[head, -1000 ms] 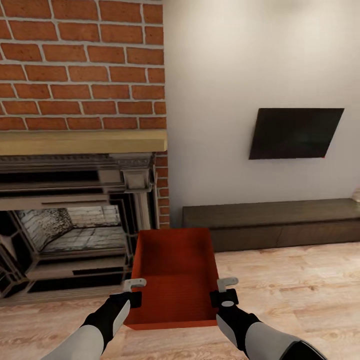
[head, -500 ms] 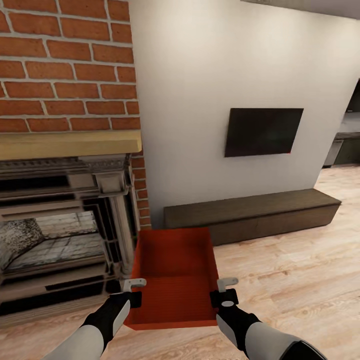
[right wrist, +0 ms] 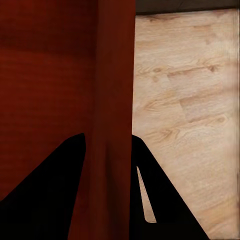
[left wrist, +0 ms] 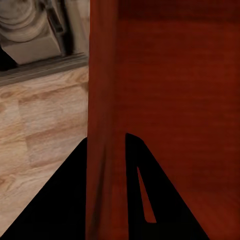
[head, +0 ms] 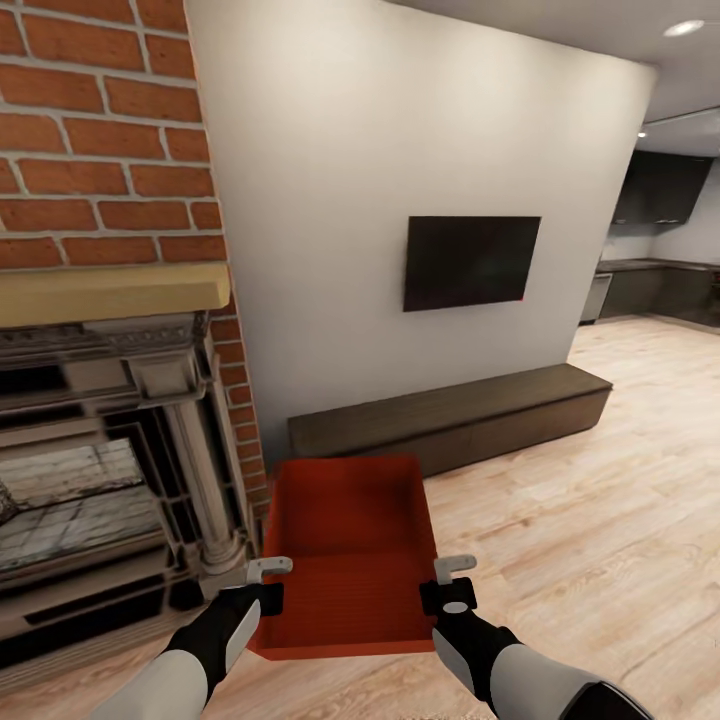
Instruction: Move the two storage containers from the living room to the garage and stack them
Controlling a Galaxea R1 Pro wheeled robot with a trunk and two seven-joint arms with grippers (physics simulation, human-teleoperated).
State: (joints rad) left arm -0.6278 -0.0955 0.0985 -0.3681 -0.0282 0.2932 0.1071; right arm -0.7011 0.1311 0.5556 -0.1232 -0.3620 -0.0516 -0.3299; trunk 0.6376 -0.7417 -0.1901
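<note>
An orange-red rectangular lidless bin point(head: 350, 550) with a finely ribbed inside is held level between the two arms, above the light wood-plank floor point(head: 600, 520) and just in front of the red brick fireplace point(head: 100, 300). The left pincer point(head: 266, 580) is clamped on the bin's left side wall near its nearer corner, and the right pincer point(head: 452, 580) is clamped on the right side wall opposite it, so the bin spans the gap between them.

In the left wrist view that wall point(left wrist: 102, 125) runs straight up between the pincer's dark fingers point(left wrist: 60, 200), one outside and one inside the bin. The right wrist view shows the same grasp: the wall point(right wrist: 116, 100) pinched between the two dark fingers point(right wrist: 45, 190).

Beyond the fireplace, on the pale wall, hangs a flat black TV point(head: 470, 262); below it sits a low dark wood console point(head: 450, 425).
</note>
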